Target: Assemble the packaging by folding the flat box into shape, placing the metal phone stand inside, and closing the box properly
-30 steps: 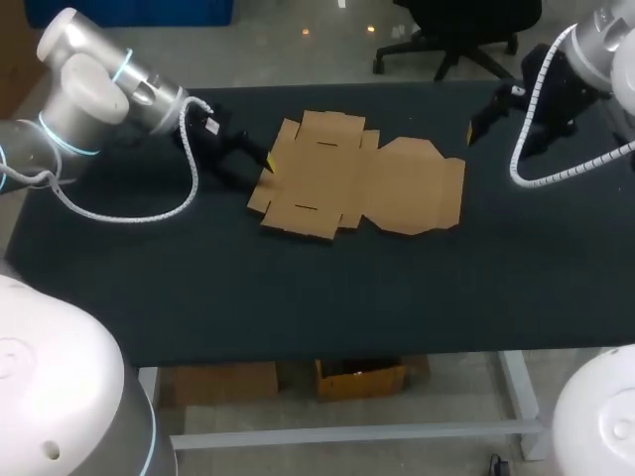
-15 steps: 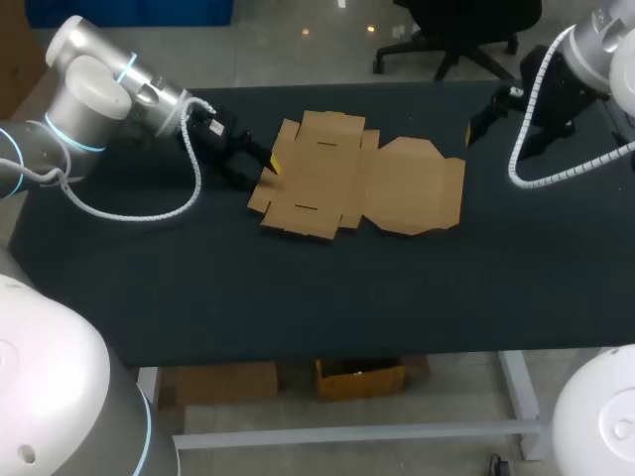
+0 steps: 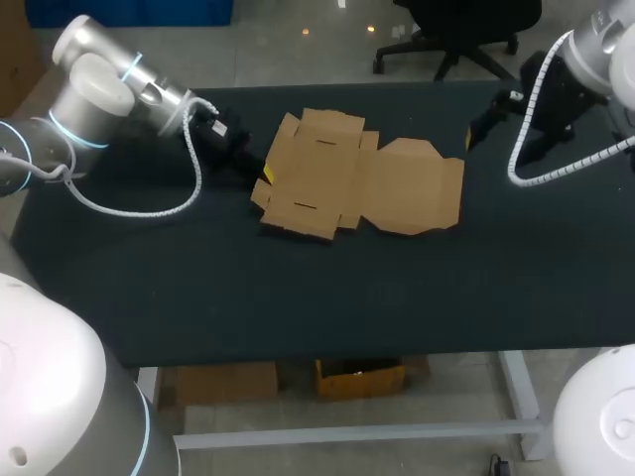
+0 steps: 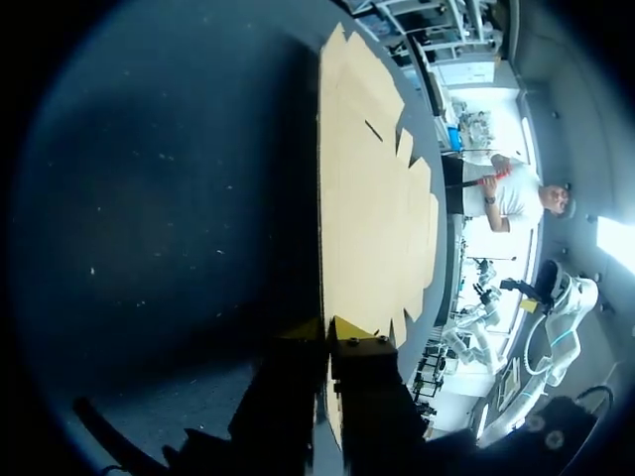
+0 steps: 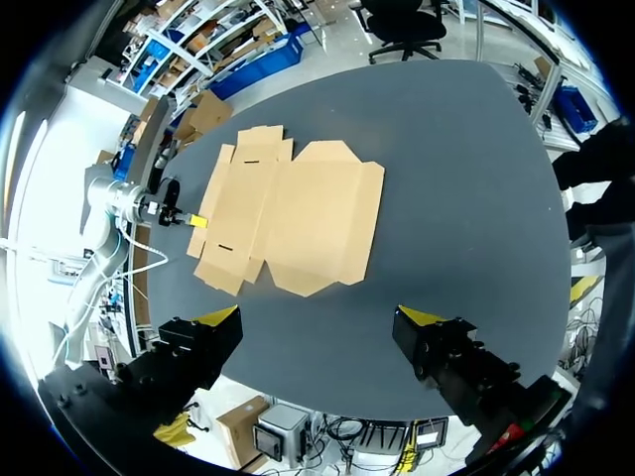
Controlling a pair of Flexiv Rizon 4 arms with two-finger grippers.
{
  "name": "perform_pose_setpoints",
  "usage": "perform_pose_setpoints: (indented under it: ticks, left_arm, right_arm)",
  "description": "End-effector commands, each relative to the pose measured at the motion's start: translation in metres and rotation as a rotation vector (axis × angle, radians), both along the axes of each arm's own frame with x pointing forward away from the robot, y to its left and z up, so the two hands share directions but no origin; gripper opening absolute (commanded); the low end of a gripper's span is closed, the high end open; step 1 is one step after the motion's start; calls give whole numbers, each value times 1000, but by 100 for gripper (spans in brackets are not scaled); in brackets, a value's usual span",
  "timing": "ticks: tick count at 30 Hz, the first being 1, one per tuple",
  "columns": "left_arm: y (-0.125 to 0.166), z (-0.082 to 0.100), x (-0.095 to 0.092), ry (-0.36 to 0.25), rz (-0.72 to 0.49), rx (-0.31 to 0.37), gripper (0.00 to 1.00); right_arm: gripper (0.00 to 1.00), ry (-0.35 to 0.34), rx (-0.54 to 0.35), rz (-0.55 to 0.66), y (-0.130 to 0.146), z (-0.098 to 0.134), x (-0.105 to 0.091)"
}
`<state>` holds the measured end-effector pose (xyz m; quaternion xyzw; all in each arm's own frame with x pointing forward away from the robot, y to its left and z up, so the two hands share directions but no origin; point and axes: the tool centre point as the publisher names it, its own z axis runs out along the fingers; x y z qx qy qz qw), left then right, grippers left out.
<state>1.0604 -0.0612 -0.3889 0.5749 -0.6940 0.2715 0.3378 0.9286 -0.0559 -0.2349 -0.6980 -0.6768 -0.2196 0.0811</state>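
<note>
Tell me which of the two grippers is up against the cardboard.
The left gripper: it sits at the flat box's left edge. The right gripper hangs open, apart from the box, past its right end.

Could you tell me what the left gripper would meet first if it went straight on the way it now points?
The flat box: the left gripper sits right at its edge, pointing across the sheet. Whether they touch yet is unclear.
</note>
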Motion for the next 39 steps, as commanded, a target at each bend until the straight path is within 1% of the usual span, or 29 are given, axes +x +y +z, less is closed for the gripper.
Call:
perform_pose_setpoints:
  ticks: [1, 4, 9, 14, 15, 16, 18, 19, 21, 22, 24, 25, 26, 27, 29, 30, 31, 32, 34, 35, 39]
  left_arm:
    - [5, 4, -10, -23, 23, -1, 0]
    - [9, 7, -16, -42, 55, 1, 0]
    - [16, 15, -29, -58, 153, -29, 0]
    - [18, 16, -42, -70, 216, -6, 0]
    - [19, 17, -47, -81, 233, 9, 0]
    - [19, 17, -50, -76, 241, 3, 0]
    - [20, 18, -57, -80, 266, 22, 0]
    - [20, 18, -60, -70, 277, 12, 0]
    - [19, 19, -67, -71, 297, 24, 0]
    - [19, 20, -71, -60, 308, 14, 0]
    - [17, 22, -79, -67, 329, 37, 0]
    - [17, 22, -82, -61, 339, 27, 0]
    - [17, 23, -86, -58, 348, 31, 0]
    - [15, 23, -90, -63, 353, 38, 0]
    - [13, 23, -97, -49, 353, 29, 0]
    - [13, 23, -97, -49, 353, 29, 0]
    - [10, 22, -103, -52, 351, 36, 0]
    - [9, 22, -106, -45, 348, 31, 0]
    - [7, 21, -111, -49, 350, 30, 0]
    - [6, 20, -112, -37, 341, 13, 0]
    - [0, 17, -119, -33, 324, 10, 0]
  right_arm:
    - [100, 19, 2, 3, -4, 2, -1]
    - [100, 22, 3, -3, -7, 2, -3]
    - [100, 29, 8, -11, -9, -1, -6]
    - [100, 33, 13, -10, -10, -1, -8]
    - [100, 32, 13, -10, -11, -1, -8]
    - [100, 31, 14, -10, -12, -1, -9]
    - [100, 30, 14, -9, -12, -1, -9]
    - [100, 29, 15, -9, -13, -1, -10]
    - [100, 29, 16, -9, -14, -1, -10]
    - [100, 29, 16, -8, -14, -1, -11]
    - [100, 28, 17, -7, -14, -1, -12]
    - [100, 27, 17, -6, -14, -1, -13]
    - [100, 26, 17, -5, -15, 0, -13]
    - [100, 25, 17, -4, -15, 0, -13]
    - [100, 23, 17, -3, -15, 0, -14]
    - [100, 23, 17, -3, -15, 0, -14]
    - [100, 22, 18, -1, -15, 0, -14]
    - [100, 20, 19, 0, -15, 0, -15]
    - [100, 18, 20, 3, -15, 0, -15]
    - [100, 17, 21, 3, -15, 0, -16]
    - [100, 15, 23, 3, -15, 0, -18]
